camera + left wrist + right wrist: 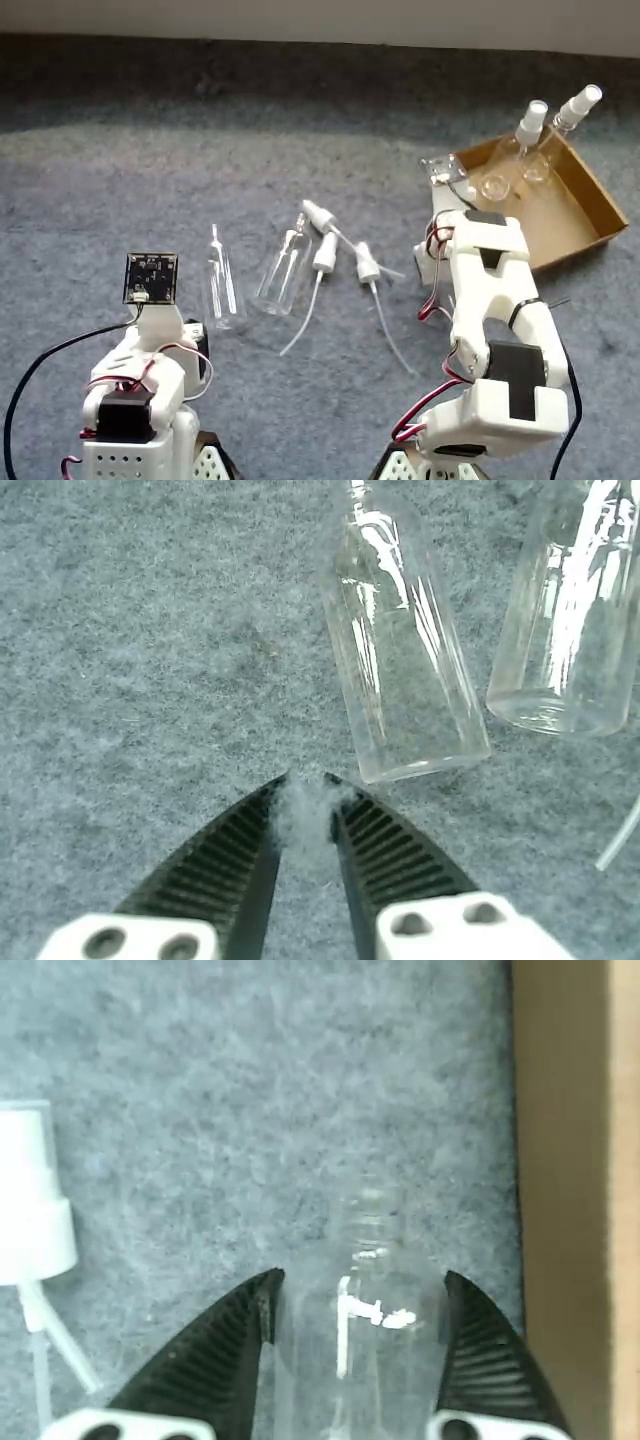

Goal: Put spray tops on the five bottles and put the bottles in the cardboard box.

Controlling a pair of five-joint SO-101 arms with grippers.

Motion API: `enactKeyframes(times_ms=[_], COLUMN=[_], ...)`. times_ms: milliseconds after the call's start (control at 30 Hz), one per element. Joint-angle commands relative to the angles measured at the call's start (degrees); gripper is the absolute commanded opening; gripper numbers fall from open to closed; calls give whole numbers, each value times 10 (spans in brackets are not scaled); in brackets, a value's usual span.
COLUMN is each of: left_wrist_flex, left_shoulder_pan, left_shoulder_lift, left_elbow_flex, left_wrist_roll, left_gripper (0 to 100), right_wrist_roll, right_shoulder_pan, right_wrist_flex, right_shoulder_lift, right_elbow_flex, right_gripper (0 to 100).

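Two clear uncapped bottles [222, 285] [283, 270] lie on the grey carpet ahead of the left arm [150, 380]. In the left wrist view they are the near bottle [405, 670] and the far one [580, 610]. My left gripper [305, 780] is shut on nothing, its tips just short of the near bottle's base. My right gripper [358, 1285] grips a third clear bottle [370, 1230] by its sides, open neck pointing away, beside the cardboard box [575, 1160]. Three loose spray tops [318, 213] [323, 252] [368, 264] lie mid-carpet. One spray top [30, 1230] lies near the right gripper.
The cardboard box [560, 220] sits at the back right and holds two capped bottles [525, 130] [575, 105] leaning on its far wall. The right arm [490, 300] stretches toward the box's near corner. Bare carpet lies at the far left and back.
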Motion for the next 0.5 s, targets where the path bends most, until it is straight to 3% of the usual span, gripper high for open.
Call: enactKeyframes(times_ms=[0, 200, 467], left_wrist_flex=[-3, -3, -38], left_shoulder_pan=[10, 10, 10], left_shoulder_lift=[-5, -5, -5], left_elbow_flex=[-2, -2, 18], left_wrist_roll=[2, 2, 2], left_gripper=[7, 7, 7], right_wrist_roll=[-4, -4, -5], right_shoulder_pan=[-9, -10, -15], right_wrist_flex=[-6, 58, 120], right_shoulder_lift=[-14, -51, -259], right_elbow_flex=[-7, -28, -27], right_gripper=[160, 160, 160])
